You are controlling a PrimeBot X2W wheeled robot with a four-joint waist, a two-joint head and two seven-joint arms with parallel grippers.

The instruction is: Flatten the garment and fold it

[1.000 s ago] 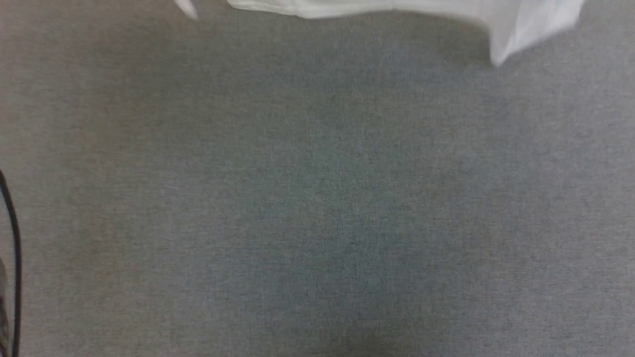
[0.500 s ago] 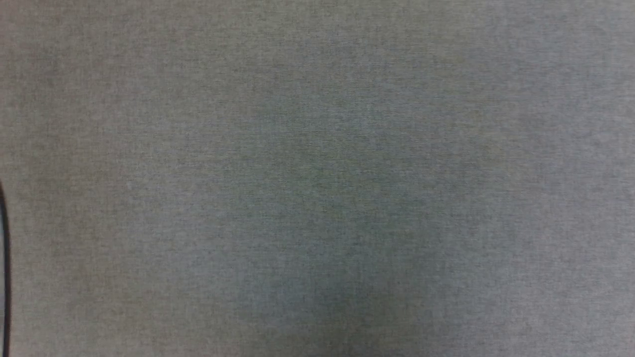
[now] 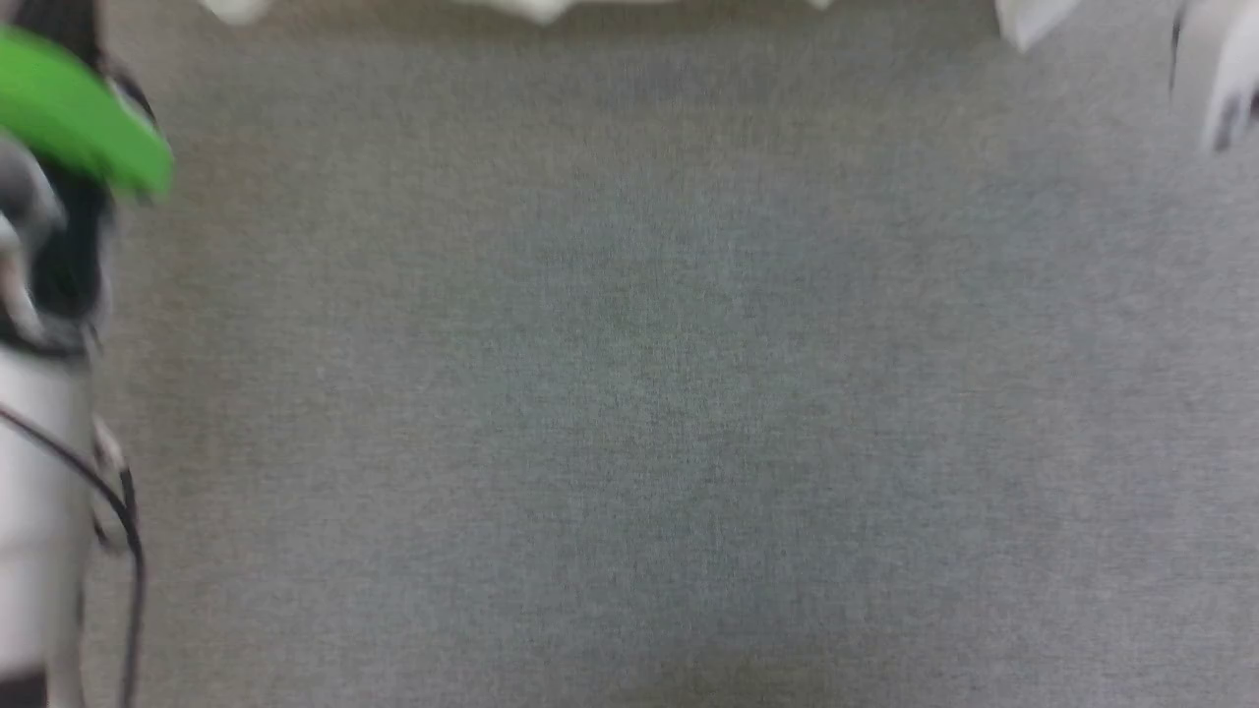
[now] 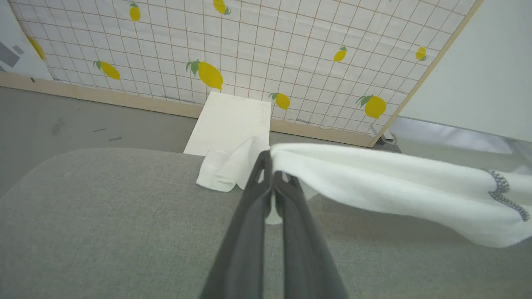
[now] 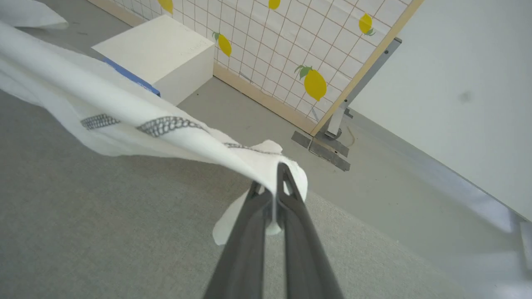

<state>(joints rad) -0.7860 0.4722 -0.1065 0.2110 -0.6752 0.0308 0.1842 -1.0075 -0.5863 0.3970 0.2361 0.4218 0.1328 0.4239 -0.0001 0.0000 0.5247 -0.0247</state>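
The garment (image 4: 374, 174) is a thin white shirt with dark zigzag stitching, held stretched in the air above the grey padded surface (image 4: 104, 216). My left gripper (image 4: 270, 158) is shut on one edge of it, and a loose white fold hangs just beyond the fingertips. My right gripper (image 5: 280, 170) is shut on another edge of the garment (image 5: 124, 108), which runs off to the upper left. In the blurred head view, slivers of the garment (image 3: 531, 8) show along the top edge.
A rigid white box (image 4: 230, 122) stands on the floor beyond the surface's far edge, in front of a lemon-print grid screen (image 4: 249, 50) on a metal foot (image 5: 328, 141). My left forearm (image 3: 39, 442), with a green band (image 3: 79, 118), is at the head view's left edge.
The head picture has shifted and blurred. The garment's edge left the top of it, and slivers show there again. My left forearm with its green band has come into view at the left.
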